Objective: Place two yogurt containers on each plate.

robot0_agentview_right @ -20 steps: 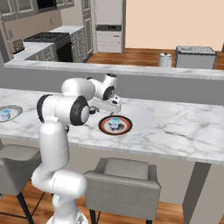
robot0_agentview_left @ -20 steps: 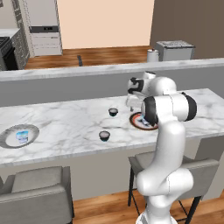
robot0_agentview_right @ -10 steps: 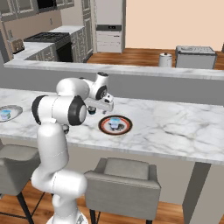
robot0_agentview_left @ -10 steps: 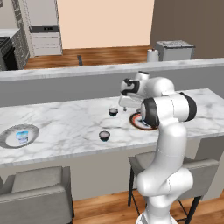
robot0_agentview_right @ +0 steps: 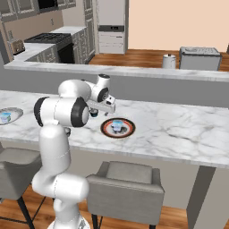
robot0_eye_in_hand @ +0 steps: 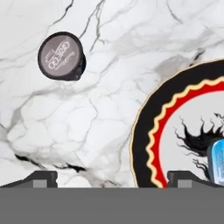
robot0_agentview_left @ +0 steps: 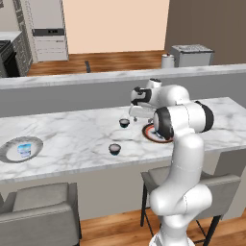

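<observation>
Two plates, four yogurt cups on the bench (robot0_agentview_left: 72,139)

Grey plate (robot0_agentview_left: 9,153) and red-rimmed plate (robot0_agentview_right: 107,132) each hold one blue cup (robot0_agentview_left: 24,150) (robot0_agentview_right: 117,125); two dark cups (robot0_agentview_left: 124,123) (robot0_agentview_left: 114,149) stand loose; jaws released.

Claw (robot0_eye_in_hand: 112,177) hung wide open over bare marble surface (robot0_agentview_left: 77,137), nothing between its tips. Nearest obstacle was the dark yogurt cup (robot0_eye_in_hand: 60,56) standing apart on the marble, open stone all round it, so side access was free. Red-rimmed plate (robot0_eye_in_hand: 146,144) sat just beside the claw, rim under one tip's side, blue cup (robot0_eye_in_hand: 216,159) on it near the middle. Second dark cup (robot0_agentview_left: 114,149) stood alone nearer the front edge. Wide clear stretch ran toward the silver plate (robot0_agentview_left: 9,153) at the far end; raised grey ledge (robot0_agentview_left: 72,81) walled the back
</observation>
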You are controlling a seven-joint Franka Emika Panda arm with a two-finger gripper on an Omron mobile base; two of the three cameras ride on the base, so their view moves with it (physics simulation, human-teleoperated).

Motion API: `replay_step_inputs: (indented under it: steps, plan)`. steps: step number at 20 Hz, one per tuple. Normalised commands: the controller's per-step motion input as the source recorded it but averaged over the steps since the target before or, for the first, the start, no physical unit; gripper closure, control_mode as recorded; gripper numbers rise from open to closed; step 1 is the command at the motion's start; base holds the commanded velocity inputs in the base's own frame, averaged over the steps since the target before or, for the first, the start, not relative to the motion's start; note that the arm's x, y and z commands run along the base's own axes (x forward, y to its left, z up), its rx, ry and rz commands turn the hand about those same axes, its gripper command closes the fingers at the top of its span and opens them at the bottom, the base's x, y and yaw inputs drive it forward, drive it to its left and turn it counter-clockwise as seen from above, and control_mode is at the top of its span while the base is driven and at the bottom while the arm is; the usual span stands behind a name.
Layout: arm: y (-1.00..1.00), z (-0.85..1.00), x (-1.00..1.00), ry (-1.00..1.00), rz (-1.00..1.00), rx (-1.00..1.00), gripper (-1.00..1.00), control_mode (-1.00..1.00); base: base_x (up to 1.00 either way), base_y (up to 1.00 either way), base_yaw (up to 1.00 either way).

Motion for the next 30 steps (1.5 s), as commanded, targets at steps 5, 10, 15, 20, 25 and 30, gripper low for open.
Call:
replay_step_inputs:
  steps: [5,10,15,20,25,30]
  plan:
    - [0.19,0.0,0.0,-0.01,0.03,0.0,-1.0,-1.0,0.0,0.0,0.0]
    - [0.45,-0.11,0.0,-0.07,0.03,-0.03,-1.0,-1.0,0.0,0.0,0.0]
    - [0.2,-0.02,0.01,-0.08,0.0,0.0,-1.0,-1.0,0.0,0.0,0.0]
    - [0.02,-0.1,0.19,-0.05,0.0,-0.01,-1.0,-1.0,0.0,0.0,0.0]
    - [0.03,-0.05,0.26,-0.07,0.0,0.0,-1.0,-1.0,0.0,0.0,0.0]
    - [0.12,-0.01,0.22,-0.02,0.0,0.0,-1.0,-1.0,0.0,0.0,0.0]
